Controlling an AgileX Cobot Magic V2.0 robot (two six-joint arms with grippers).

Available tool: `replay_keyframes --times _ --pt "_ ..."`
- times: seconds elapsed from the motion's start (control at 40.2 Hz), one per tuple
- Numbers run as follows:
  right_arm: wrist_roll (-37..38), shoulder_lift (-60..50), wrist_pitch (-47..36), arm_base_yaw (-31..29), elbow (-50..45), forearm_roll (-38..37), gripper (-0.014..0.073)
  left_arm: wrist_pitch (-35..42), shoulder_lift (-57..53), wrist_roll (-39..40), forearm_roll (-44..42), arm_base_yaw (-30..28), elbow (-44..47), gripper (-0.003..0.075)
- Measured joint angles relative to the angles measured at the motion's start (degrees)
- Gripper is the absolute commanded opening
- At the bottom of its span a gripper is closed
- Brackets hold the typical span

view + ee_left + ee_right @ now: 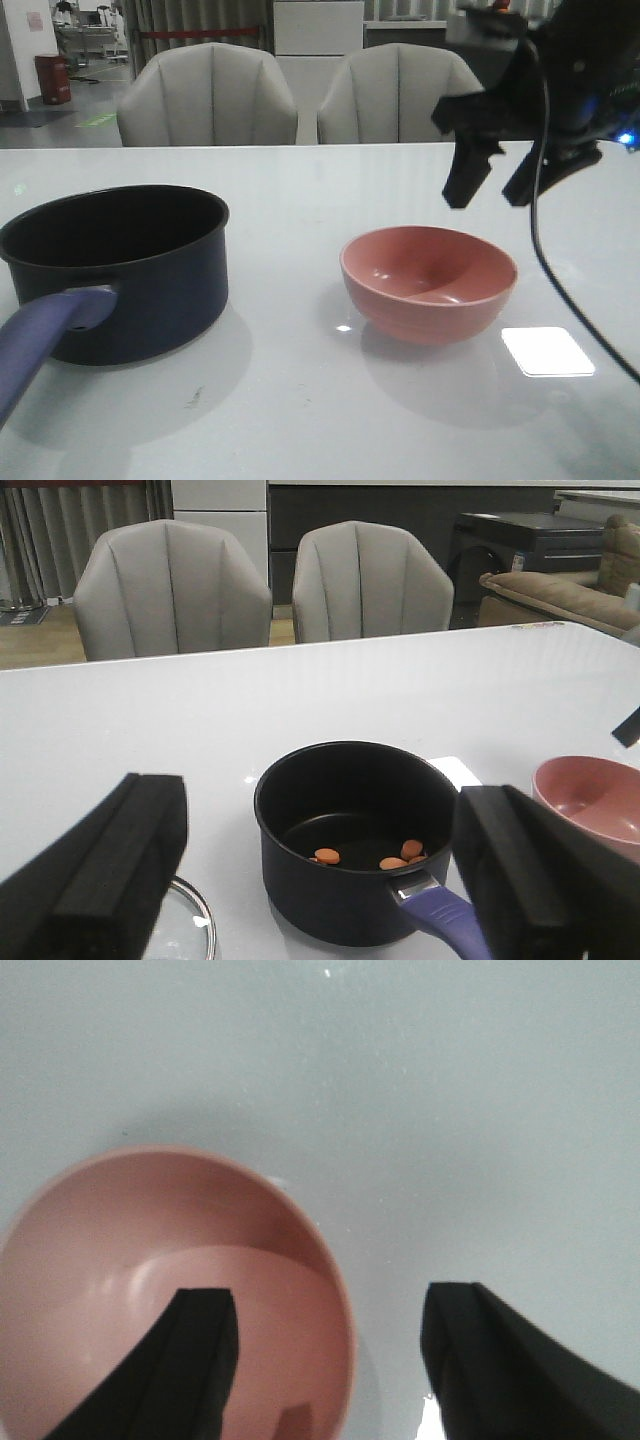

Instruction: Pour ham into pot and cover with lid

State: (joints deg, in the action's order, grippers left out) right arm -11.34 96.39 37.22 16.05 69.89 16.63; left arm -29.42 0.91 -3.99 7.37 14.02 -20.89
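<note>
**Lid Handling: Grip Point and Properties**

Lid (pixel 190 925): only an edge shows, at the lower left of the left wrist frame, flat on the table (pixel 300 400) beside the pot (pixel 350 830). Judged rigid, fragile glass with a slippery rim; the knob, not visible here, is the likely grip point. Left gripper (pixel 320 880): jaws wide, empty. Pot: left of the front frame; ham (pixel 327 856) lies inside. Bowl (pixel 430 280): centre-right, empty. Right gripper (pixel 495 180): upper right, jaws apart, holding nothing.
</note>
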Motion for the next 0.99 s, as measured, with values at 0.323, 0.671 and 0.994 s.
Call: replay_keyframes --times 0.323,0.671,0.994 --pt "-2.8 -21.2 -4.4 0.0 -9.2 0.0 0.0508 0.0 0.0 0.0 0.0 0.0 0.0 0.0585" --pt "-3.1 -43.3 -14.5 0.1 -26.4 0.6 0.0508 0.0 0.0 0.0 0.0 0.0 0.0 0.0585" --pt "-3.1 -70.5 -26.6 1.1 -49.3 1.0 0.0508 0.0 0.0 0.0 0.0 0.0 0.0 0.0585"
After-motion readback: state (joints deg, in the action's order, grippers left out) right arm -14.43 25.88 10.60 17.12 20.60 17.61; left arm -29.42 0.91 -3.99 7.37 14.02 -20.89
